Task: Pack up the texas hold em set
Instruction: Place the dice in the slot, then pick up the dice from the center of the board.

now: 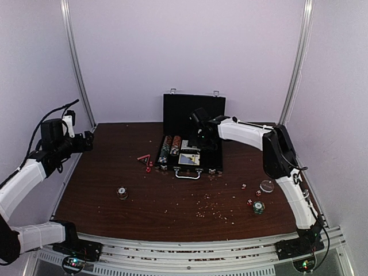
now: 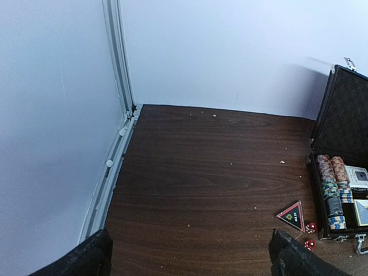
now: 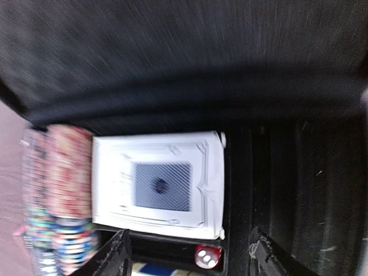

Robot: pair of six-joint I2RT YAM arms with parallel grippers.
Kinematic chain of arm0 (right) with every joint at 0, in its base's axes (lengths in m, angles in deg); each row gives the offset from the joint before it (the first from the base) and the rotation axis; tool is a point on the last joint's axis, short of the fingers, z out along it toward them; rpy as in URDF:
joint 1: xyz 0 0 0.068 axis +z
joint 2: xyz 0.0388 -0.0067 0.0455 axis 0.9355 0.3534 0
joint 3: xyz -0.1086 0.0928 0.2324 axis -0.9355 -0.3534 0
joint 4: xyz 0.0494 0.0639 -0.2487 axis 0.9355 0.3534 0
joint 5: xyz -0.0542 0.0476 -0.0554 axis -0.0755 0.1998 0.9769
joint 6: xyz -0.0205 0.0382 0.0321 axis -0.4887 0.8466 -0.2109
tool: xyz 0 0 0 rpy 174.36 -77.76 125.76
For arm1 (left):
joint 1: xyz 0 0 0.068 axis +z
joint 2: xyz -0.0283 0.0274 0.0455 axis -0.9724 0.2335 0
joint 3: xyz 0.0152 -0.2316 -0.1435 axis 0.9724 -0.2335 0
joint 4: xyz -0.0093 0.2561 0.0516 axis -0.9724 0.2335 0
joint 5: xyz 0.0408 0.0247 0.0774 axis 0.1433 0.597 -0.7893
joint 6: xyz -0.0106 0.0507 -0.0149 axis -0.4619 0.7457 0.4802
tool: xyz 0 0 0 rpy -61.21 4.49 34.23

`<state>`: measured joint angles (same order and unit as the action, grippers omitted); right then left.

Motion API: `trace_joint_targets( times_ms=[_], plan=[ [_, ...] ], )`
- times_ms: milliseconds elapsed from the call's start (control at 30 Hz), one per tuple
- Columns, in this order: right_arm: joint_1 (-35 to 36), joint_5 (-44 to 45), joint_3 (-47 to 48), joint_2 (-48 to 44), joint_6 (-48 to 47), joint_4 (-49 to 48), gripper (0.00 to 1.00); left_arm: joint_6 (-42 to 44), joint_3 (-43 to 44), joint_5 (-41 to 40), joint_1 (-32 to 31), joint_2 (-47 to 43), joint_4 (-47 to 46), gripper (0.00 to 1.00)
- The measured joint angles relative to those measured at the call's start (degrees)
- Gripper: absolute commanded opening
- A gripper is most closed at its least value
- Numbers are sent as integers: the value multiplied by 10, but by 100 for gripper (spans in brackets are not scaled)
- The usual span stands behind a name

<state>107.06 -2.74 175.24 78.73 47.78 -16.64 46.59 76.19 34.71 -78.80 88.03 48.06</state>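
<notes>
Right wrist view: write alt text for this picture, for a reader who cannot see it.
A white card deck lies in the open black case, seen blurred from close above. Striped chips sit in rows on its left; at the bottom edge, a small red die shows between the dark fingertips of the open right gripper.

The right pincer (image 3: 190,259) hangs spread above the black case (image 3: 287,172). Inside, a white card deck (image 3: 158,184) lies just beside blurred rows of striped chips (image 3: 60,190). A red die (image 3: 207,256) shows between the fingertips.
</notes>
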Motion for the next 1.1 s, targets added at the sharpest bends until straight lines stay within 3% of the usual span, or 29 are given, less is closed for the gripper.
trace_joint_targets(
  times_ms=[300,500,733,1100],
  plan=[
    [-9,37,-71,-191,-29,-23,69,-19,16,-5,0,18,15,98],
    [-9,53,-253,-318,-4,-25,67,-27,19,-24,0,19,34,98],
    [-8,54,-471,-379,81,28,62,-40,37,-57,0,20,40,98],
    [8,38,-535,-405,185,80,55,-51,39,-80,0,20,43,98]
  ],
)
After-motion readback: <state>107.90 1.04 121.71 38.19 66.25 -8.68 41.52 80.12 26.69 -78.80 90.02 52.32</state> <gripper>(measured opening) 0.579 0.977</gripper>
